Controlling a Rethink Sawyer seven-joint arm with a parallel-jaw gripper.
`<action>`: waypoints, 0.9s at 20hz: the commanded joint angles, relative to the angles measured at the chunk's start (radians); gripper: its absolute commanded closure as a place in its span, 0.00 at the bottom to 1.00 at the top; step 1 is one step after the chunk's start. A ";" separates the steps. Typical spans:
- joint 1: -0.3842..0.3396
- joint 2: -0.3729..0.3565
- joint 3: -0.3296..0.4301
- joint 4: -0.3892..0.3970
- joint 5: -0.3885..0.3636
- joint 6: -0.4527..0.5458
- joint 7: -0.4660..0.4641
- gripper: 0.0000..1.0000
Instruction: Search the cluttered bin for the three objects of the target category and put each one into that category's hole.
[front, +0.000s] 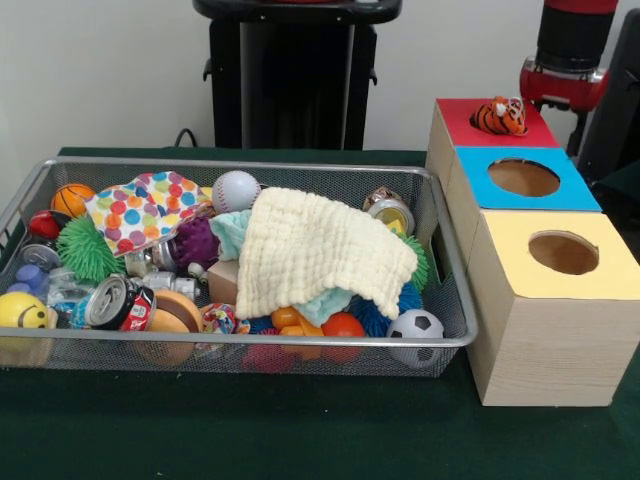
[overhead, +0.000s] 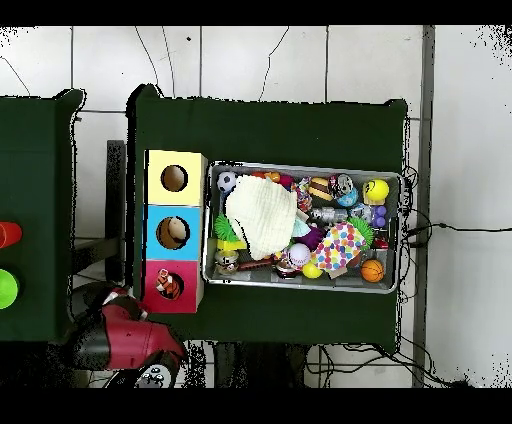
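Pale wall (front: 100, 70), white tiled floor (overhead: 260, 60), green-covered table (front: 250, 430)

Robot arm (front: 566, 60): red rounded shell, black cylindrical segment between red sections; black pedestal (front: 295, 75).

No lettering, brand, number or sign is legible anywhere; the print on the red can (front: 118, 303) in the cluttered bin (front: 230, 165) is too blurred.
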 joint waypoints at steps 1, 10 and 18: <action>-0.062 0.088 0.115 0.026 0.008 -0.115 0.267 0.00; -0.080 0.056 0.166 0.048 0.011 -0.137 0.294 0.00; 0.033 -0.161 0.048 0.060 0.098 0.142 0.283 0.00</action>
